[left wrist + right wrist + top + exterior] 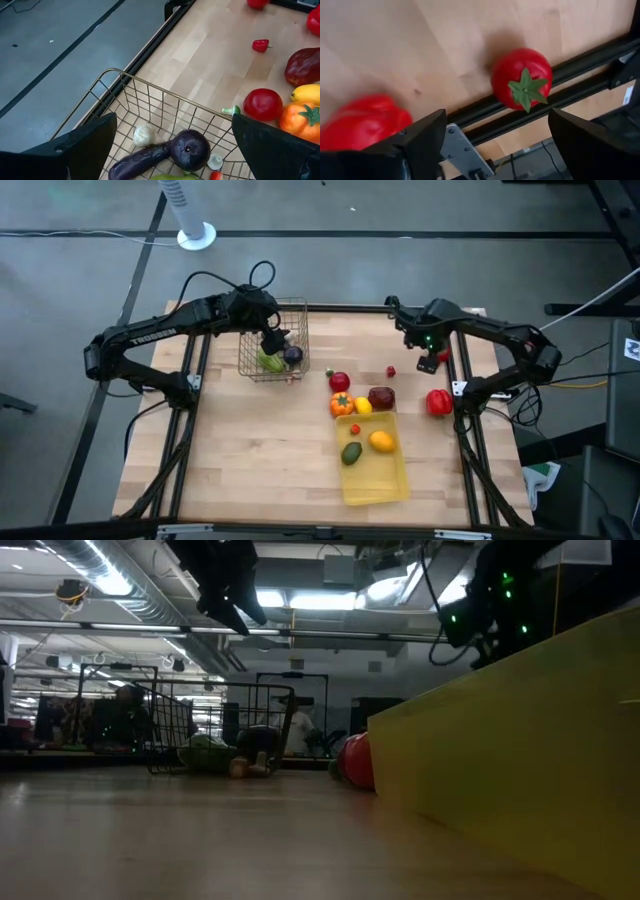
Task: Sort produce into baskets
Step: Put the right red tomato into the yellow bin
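Left hand (272,340) wide, empty, over wire basket (297,315) at tabletop's 11 o'clock; eggplant (170,152) inside. Right hand (432,362) wide, empty, over tomato (521,79) at 2 o'clock. Yellow tray (385,482) at 5 o'clock, holding mango (381,442), avocado (351,453).

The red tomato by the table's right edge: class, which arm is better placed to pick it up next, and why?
Probably the right. The right gripper hangs open near the red tomato, which lies free beside the edge rail. The left gripper is over the wire basket.

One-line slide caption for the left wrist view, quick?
Open left gripper hovers over the wire basket holding an eggplant; more produce waits on the table.
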Controlling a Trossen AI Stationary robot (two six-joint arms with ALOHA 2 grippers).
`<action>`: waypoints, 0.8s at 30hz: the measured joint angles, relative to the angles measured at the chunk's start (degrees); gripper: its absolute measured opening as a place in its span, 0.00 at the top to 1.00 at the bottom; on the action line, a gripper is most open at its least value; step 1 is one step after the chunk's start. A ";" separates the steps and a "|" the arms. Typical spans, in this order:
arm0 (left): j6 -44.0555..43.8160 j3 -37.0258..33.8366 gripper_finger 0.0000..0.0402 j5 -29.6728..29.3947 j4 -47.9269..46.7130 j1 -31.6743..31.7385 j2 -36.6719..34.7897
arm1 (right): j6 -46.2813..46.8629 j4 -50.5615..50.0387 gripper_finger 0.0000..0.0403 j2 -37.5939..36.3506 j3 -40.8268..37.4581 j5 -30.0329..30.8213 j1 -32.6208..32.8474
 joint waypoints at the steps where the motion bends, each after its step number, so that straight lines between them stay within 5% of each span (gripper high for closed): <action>1: 0.00 0.00 0.02 0.00 0.00 0.00 0.00 | 0.00 1.09 0.15 0.00 -1.07 0.69 -0.47; 24: -1.31 0.00 0.02 0.00 0.28 -0.01 0.00 | -1.47 9.67 0.15 8.60 -4.11 3.65 -11.47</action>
